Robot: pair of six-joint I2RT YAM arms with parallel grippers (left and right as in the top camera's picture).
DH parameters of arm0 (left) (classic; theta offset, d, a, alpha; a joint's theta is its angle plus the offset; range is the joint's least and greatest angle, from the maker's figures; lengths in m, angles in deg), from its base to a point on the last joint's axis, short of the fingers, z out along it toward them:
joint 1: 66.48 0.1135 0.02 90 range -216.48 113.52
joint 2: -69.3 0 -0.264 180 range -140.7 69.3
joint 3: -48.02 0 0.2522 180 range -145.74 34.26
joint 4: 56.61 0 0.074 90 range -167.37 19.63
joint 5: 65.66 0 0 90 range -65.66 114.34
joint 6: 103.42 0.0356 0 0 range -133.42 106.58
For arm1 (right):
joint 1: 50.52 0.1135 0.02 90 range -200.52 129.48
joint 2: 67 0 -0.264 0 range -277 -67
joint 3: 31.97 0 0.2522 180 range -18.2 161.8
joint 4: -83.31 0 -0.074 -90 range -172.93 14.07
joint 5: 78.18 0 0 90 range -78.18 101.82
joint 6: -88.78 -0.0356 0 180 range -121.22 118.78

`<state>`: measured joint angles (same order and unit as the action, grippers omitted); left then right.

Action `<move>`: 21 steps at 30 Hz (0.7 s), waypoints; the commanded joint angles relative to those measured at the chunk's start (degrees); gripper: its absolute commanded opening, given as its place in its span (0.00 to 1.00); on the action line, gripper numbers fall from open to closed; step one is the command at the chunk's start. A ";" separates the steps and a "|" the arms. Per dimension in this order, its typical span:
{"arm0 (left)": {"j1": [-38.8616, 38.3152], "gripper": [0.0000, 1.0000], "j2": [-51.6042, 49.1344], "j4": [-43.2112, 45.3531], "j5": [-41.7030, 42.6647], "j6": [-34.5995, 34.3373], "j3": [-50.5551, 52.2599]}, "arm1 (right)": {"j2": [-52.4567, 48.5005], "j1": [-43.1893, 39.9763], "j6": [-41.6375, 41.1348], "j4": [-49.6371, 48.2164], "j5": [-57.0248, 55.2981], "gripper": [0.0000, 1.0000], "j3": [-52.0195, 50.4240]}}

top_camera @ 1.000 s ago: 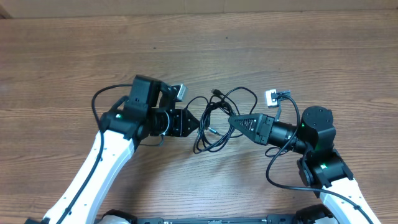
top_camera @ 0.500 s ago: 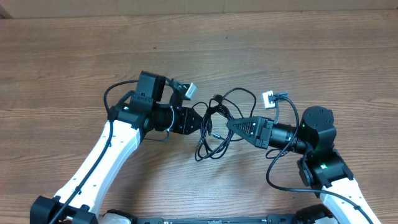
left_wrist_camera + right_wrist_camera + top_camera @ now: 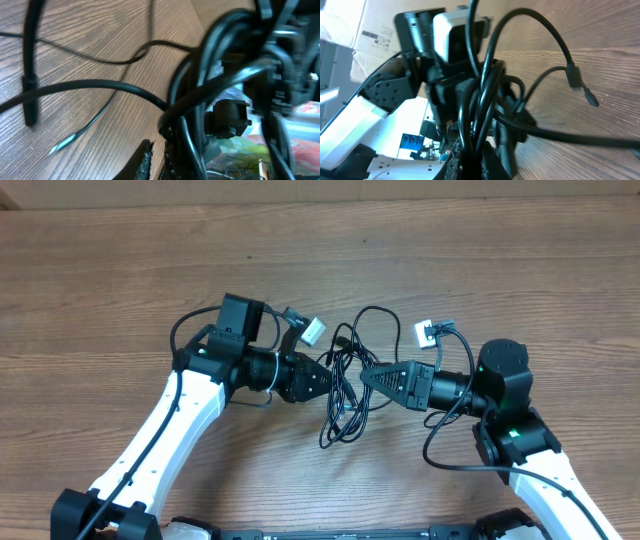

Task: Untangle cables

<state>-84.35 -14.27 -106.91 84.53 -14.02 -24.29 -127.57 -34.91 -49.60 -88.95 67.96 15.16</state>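
Observation:
The cables (image 3: 343, 395) form one black tangle at the middle of the wooden table, with a loop rising behind it and longer loops trailing toward the front. My left gripper (image 3: 325, 377) points right into the tangle's left side. In the left wrist view its fingertips (image 3: 159, 145) stand almost together, with strands (image 3: 210, 65) gathering at their tips. My right gripper (image 3: 364, 376) points left into the tangle's right side, tip to tip with the left one. It is shut on several strands (image 3: 485, 85) that run between its fingers (image 3: 472, 150). A small plug tip (image 3: 590, 97) hangs free.
The arms' own white-fronted cameras sit above each wrist (image 3: 313, 331) (image 3: 430, 333). Bare wooden table (image 3: 120, 270) spreads to the left, right and back. Both arms' bases stand along the front edge.
My left gripper has moved right into the tangle and closed. The right gripper has slid a little left. The tangle has drawn narrower and taller between them.

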 commanded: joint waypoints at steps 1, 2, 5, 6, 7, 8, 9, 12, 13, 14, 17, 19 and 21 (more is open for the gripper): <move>-1.29 0.10 1.07 0.81 11.93 2.38 -1.16 | -3.43 0.46 0.72 1.66 -3.54 0.04 -0.28; -1.29 0.10 1.07 0.81 12.15 2.38 -1.16 | -3.78 0.46 0.72 2.12 -4.24 0.04 -0.28; -1.22 0.09 1.07 1.01 14.71 3.78 -1.16 | -4.46 0.46 0.72 4.04 -6.71 0.04 -0.28; -1.22 0.09 1.07 1.01 16.00 4.52 -1.16 | -4.50 0.46 0.72 4.57 -7.54 0.04 -0.28; -1.18 0.09 1.07 1.01 16.79 4.98 -1.16 | -4.50 0.46 0.74 5.11 -8.31 0.04 -0.28; -1.16 0.09 1.07 1.05 17.44 4.96 -1.16 | -4.48 0.46 0.72 5.49 -8.98 0.04 -0.28; -1.11 0.10 1.07 1.07 17.53 4.96 -1.16 | -4.50 0.46 0.74 5.70 -9.27 0.04 -0.28; -0.92 0.10 1.07 1.31 17.64 4.98 -1.16 | -4.50 0.46 0.74 6.23 -10.10 0.04 -0.28; -0.76 0.09 1.07 1.33 17.64 4.98 -1.16 | -4.50 0.46 0.74 6.38 -10.34 0.04 -0.28; -0.55 0.10 1.07 1.42 17.64 4.96 -1.16 | -4.50 0.46 0.76 6.49 -10.62 0.04 -0.28; 0.57 0.11 1.07 1.44 15.72 4.90 -1.16 | -4.50 0.46 1.68 6.80 -11.41 0.04 -0.28; 1.29 0.14 1.07 0.96 12.11 4.83 -1.16 | -4.50 0.46 2.73 6.84 -11.61 0.04 -0.28; 1.92 0.29 1.07 0.33 5.97 3.48 -1.16 | -4.50 0.46 2.89 6.82 -12.17 0.04 -0.28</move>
<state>-83.58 -14.24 -105.99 97.38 -9.98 -24.29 -132.10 -35.02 -48.59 -81.85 57.23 15.12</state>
